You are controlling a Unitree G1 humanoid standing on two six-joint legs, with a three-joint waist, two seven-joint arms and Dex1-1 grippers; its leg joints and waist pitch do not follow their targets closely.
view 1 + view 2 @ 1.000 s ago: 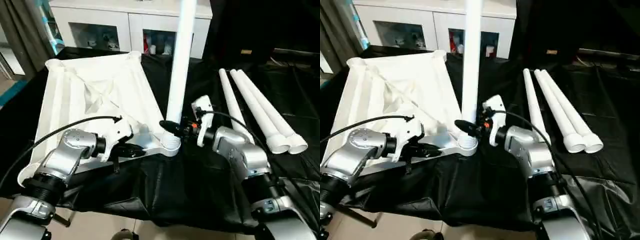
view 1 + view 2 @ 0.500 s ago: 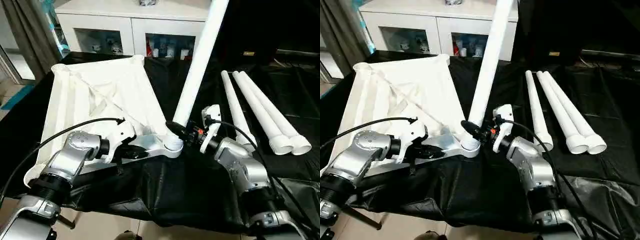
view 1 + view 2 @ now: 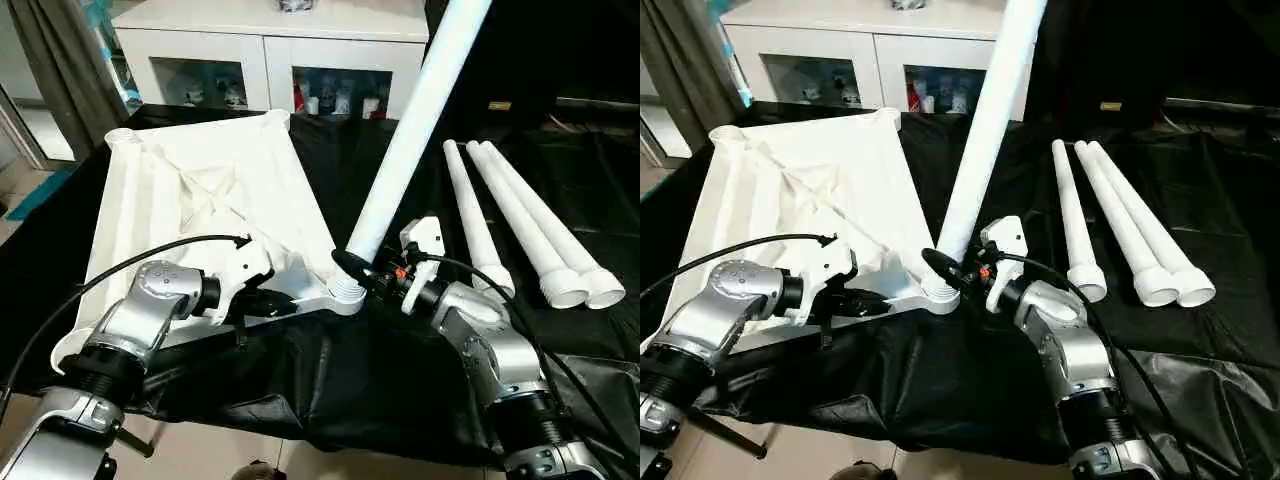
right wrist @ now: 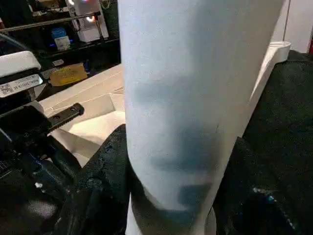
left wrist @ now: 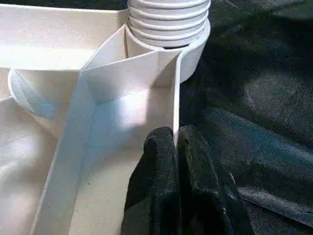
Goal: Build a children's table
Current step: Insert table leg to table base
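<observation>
Left eye view: my right tool [image 3: 362, 272] grips the long white tubular plastic leg [image 3: 415, 128] just above its ribbed lower end, which sits in the round near corner socket [image 3: 344, 297] of the square white moulded plastic table top [image 3: 195, 215], lying ribbed underside up on the black-draped surface [image 3: 380, 370]; the leg leans up and away to the right. My left tool [image 5: 177, 147] is clenched on a thin upright rib of that top just beside the socket, while three more white tubular legs [image 3: 520, 225] lie side by side on the surface, well apart to the right.
</observation>
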